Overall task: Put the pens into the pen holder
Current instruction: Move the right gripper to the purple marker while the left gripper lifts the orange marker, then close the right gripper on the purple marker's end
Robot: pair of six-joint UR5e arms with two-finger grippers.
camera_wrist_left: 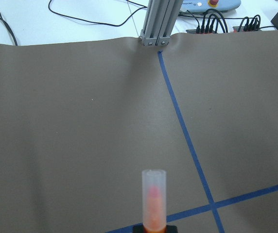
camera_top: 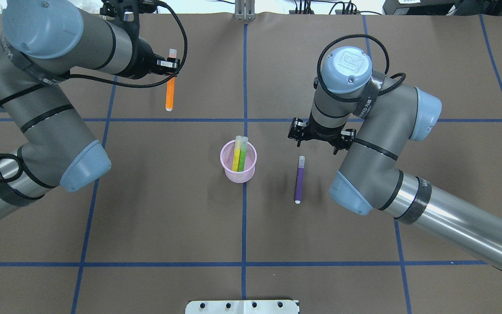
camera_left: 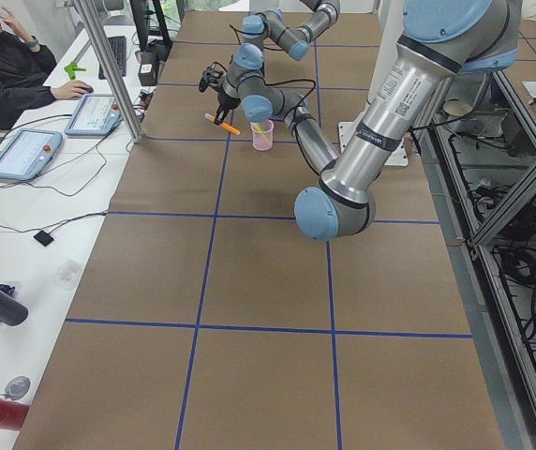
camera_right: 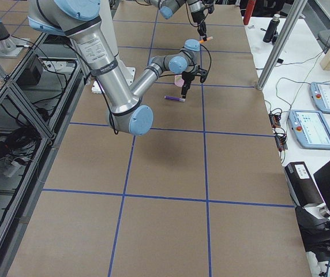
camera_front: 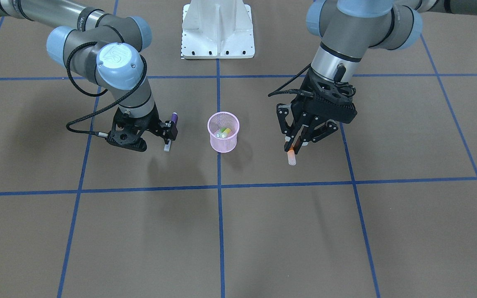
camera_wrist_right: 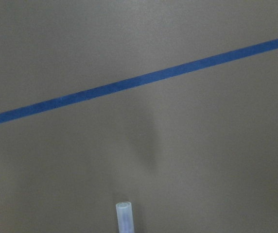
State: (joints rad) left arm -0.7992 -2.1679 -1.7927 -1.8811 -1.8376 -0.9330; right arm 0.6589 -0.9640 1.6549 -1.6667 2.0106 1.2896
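step in hand, as i read it: left hand (camera_front: 298,142) takes the orange pen (camera_top: 170,93) over to the pen holder (camera_top: 233,174). the hand is pinching the pen close to its clear cap. the cap pokes out past the fingers in the left wrist view and the long orange body runs back toward the robot. the pen looks lifted off the tabletop (camera_front: 263,231) and tilted. the holder stands upright mid-tabletop on a blue tape line (camera_front: 220,231), apart from the hand. a yellow pen (camera_top: 236,155) and a green pen (camera_top: 242,156) already stand in it side by side.

to do it well: the grip is at one end, so the body could swing. move slow, no jerks. get the uncapped end pointing down and centre it over the free part of the opening. lower till the tip is inside the rim, then let go. a drop from high up prob bounces the pen out or tips the light mesh cup. don't brush the rim.

right hand (camera_front: 169,130) sits at the capped end of the purple pen (camera_top: 299,181), on the holder's other side. that pen seems to lie on the tabletop. those fingers are spread.

in the way: the 2 pens in the cup eat room. the right arm is near the holder, so both arms going in at once risks a clash; go one at a time. further off: white base plate (camera_front: 218,29) at the robot's side, and a person (camera_left: 6,66) at a side desk w/ tablets (camera_left: 24,155).
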